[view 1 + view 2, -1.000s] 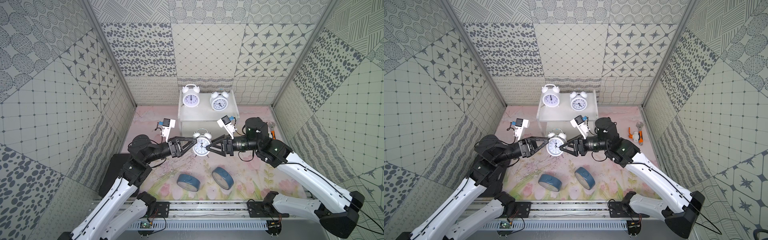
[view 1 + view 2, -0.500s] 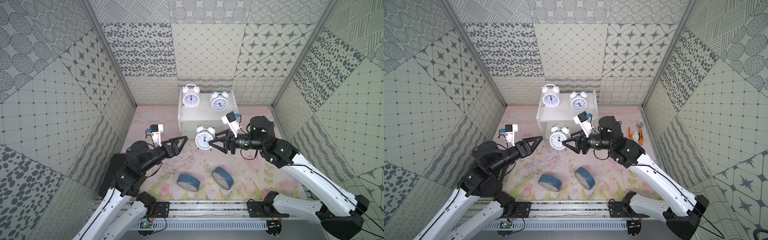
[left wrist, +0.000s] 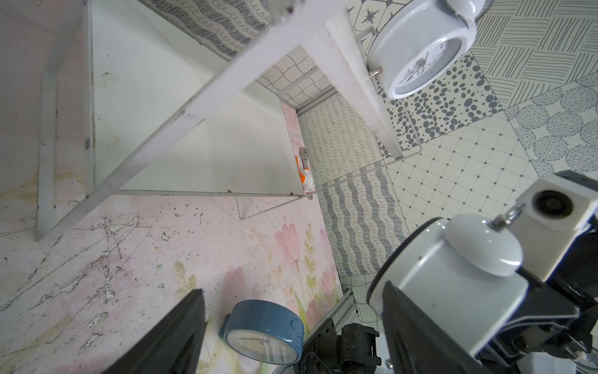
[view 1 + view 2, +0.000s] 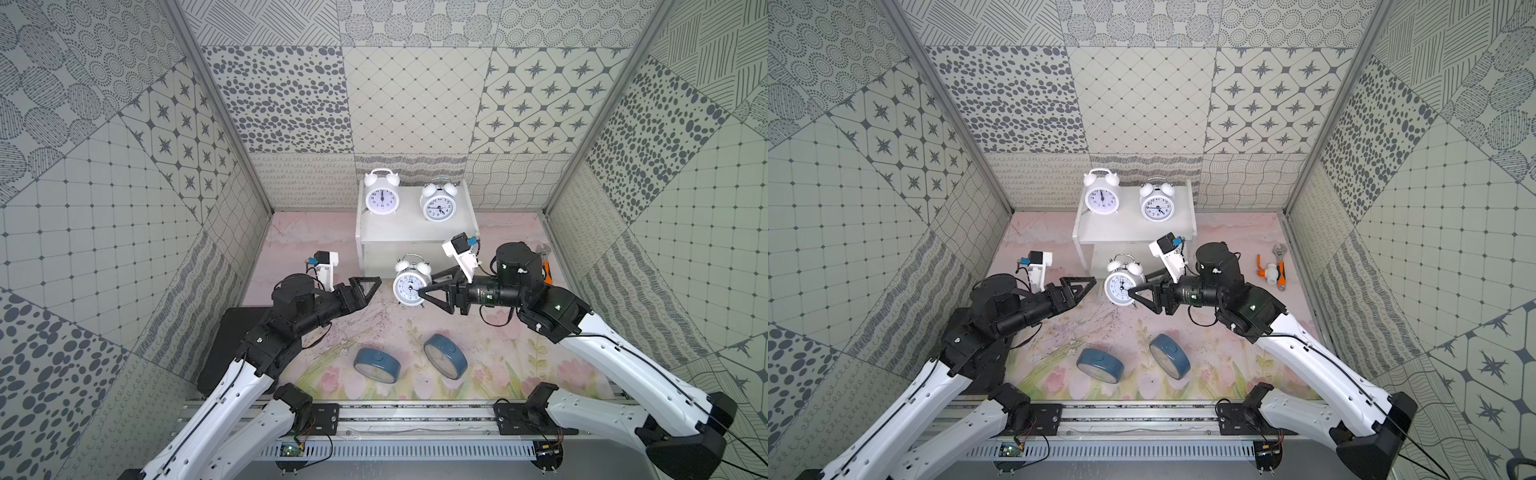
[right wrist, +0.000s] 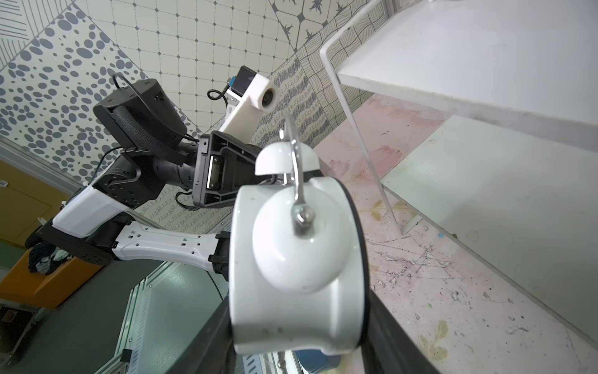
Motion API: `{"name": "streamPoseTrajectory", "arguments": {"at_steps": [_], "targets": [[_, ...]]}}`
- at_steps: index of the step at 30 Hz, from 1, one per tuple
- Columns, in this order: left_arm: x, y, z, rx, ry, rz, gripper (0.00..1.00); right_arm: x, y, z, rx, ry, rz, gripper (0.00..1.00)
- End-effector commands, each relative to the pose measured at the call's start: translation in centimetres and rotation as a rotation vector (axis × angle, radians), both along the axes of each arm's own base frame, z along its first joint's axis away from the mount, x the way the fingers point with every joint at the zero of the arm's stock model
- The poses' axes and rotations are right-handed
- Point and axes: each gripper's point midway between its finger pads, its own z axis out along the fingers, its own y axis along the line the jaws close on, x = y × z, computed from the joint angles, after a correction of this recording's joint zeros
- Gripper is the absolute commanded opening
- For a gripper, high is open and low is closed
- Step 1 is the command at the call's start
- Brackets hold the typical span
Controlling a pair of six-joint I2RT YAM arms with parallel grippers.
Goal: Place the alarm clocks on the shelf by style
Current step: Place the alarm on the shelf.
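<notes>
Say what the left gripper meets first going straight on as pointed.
Likely the white twin-bell clock held by the right gripper, just ahead of the left gripper in both top views; depth is unclear.

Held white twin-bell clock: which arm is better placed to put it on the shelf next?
Right. The right pincer grips the white twin-bell clock close in front of the shelf; the left pincer is open, empty and apart from it.

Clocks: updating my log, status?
Right claw shut on white clock, in front of shelf. Left claw open, empty. Two white clocks on shelf, two blue clocks on mat. Nothing blocking.
</notes>
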Motion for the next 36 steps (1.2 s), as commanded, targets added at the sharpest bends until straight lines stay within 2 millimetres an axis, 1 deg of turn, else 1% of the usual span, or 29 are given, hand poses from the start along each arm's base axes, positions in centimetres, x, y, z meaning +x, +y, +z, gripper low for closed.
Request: {"name": "streamPoseTrajectory", "arguments": {"at_steps": [1, 3, 5, 9, 12, 18, 21, 24, 27, 30, 36], "targets": [[0.4, 0.7, -1.2, 0.040, 0.040, 0.045, 0.89, 0.4, 0.6, 5.4, 0.082, -0.167, 0.036, 0.42], [0.5, 1.2, -2.1, 0.059, 0.083, 0.080, 0.89, 0.9, 1.0, 6.2, 0.085, -0.186, 0.048, 0.42], [0.4, 1.0, -2.4, 0.040, 0.093, 0.067, 0.87, 1.3, 1.3, 7.1, 0.091, -0.220, 0.060, 0.42], [-0.1, 0.7, -2.0, -0.006, 0.091, 0.050, 0.86, 2.3, 1.9, 8.9, 0.077, -0.280, 0.067, 0.43], [-0.3, 0.8, -2.1, -0.012, 0.090, 0.052, 0.85, 3.2, 2.4, 9.9, 0.054, -0.339, 0.064, 0.43], [-0.4, 0.5, -2.2, -0.009, 0.098, 0.031, 0.82, 5.6, 3.4, 12.0, 0.015, -0.458, 0.035, 0.43], [-0.4, 0.4, -2.2, -0.010, 0.098, 0.027, 0.81, 6.9, 3.9, 12.7, 0.007, -0.500, 0.005, 0.43], [-0.3, 0.4, -2.2, -0.012, 0.095, 0.030, 0.80, 8.2, 4.6, 12.7, -0.010, -0.521, -0.008, 0.43], [-0.2, 0.3, -2.4, -0.010, 0.096, 0.028, 0.80, 9.3, 5.4, 12.2, -0.034, -0.526, -0.006, 0.43], [-0.2, 0.3, -2.5, -0.001, 0.097, 0.023, 0.80, 10.4, 5.9, 11.6, -0.054, -0.535, -0.016, 0.43], [-0.3, 0.3, -2.7, 0.014, 0.090, 0.018, 0.80, 11.9, 6.8, 10.0, -0.093, -0.531, -0.021, 0.43]]}}
